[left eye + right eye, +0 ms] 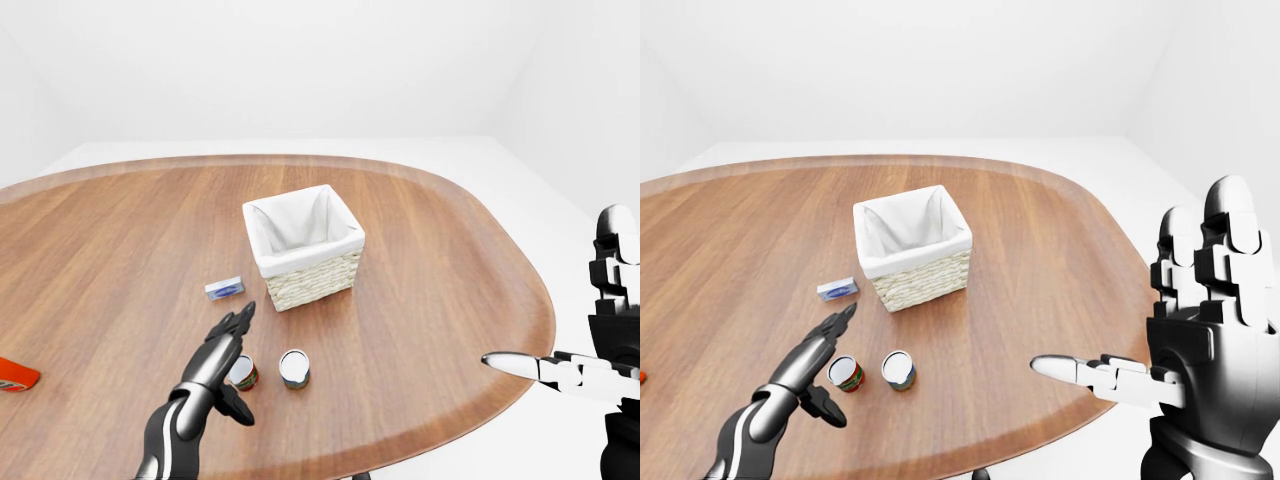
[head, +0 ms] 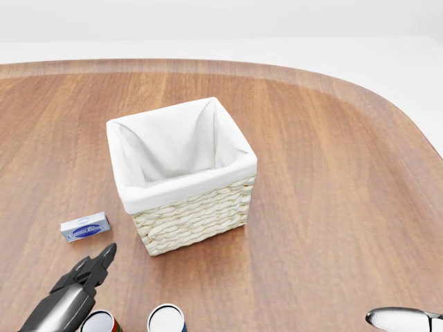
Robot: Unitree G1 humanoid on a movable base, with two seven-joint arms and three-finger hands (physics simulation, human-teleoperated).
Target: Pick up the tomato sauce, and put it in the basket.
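Observation:
The tomato sauce is a small can with a red and green label [image 1: 243,373], standing upright on the wooden table, below and left of the basket. The basket [image 1: 303,245] is woven, with a white cloth lining, and looks empty. My left hand [image 1: 237,352] is open, its fingers stretched out just left of and over the can and its thumb below it, not closed round it. My right hand [image 1: 1160,320] is open and empty at the right edge of the right-eye view, off the table's side.
A second can with a blue and white label [image 1: 294,368] stands just right of the tomato sauce. A small blue box [image 1: 224,289] lies left of the basket. A red object [image 1: 15,375] lies at the far left. The table's rim [image 1: 520,300] curves round on the right.

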